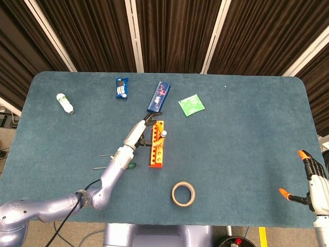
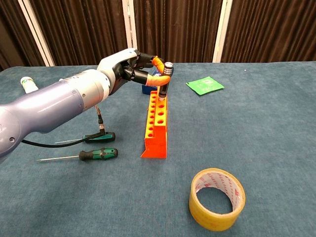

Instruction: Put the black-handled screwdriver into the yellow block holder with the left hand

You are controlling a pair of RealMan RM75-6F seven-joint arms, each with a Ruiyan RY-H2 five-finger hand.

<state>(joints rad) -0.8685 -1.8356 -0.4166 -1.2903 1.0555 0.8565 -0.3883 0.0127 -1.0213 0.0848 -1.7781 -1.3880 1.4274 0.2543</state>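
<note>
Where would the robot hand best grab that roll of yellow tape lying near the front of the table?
Probably by its rim, from above. The tape roll lies flat on the table with its open centre facing up, so one finger could drop inside the hole and the thumb outside the wall. Nothing stands close beside it.

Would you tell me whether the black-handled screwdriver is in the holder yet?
In: the black-handled screwdriver stands upright in a far hole of the yellow-orange block holder, left hand pinching it.
</note>
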